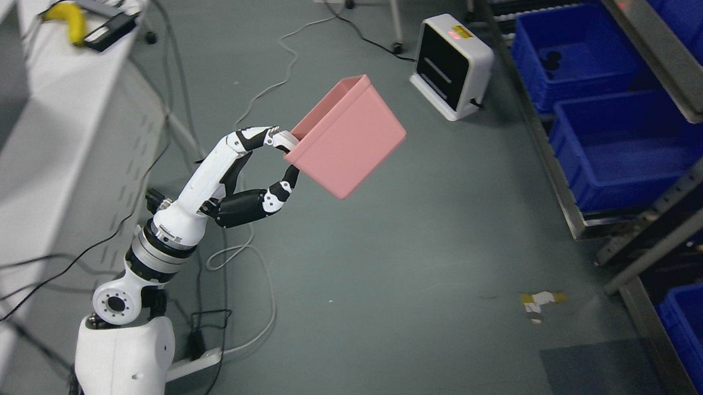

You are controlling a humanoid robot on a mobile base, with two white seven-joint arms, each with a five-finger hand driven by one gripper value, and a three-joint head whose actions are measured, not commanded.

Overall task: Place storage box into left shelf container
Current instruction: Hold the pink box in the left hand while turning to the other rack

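A pink storage box [349,139] hangs in the air over the grey floor, tilted with its open mouth facing up and to the left. My left hand [286,160] is shut on its near-left rim, one white finger [277,138] over the top edge and a black-and-white finger [282,190] under the bottom edge. The left arm rises from the lower left. Blue shelf containers [620,151] sit in a metal rack at the right, well apart from the box. My right arm does not show.
A white table [52,125] with a yellow object [69,20] and a black adapter stands at the left. Cables trail across the floor below the arm. A white boxy device [452,65] stands at the back, beside the rack's frame [670,235]. Scraps of tape [538,304] lie on the floor.
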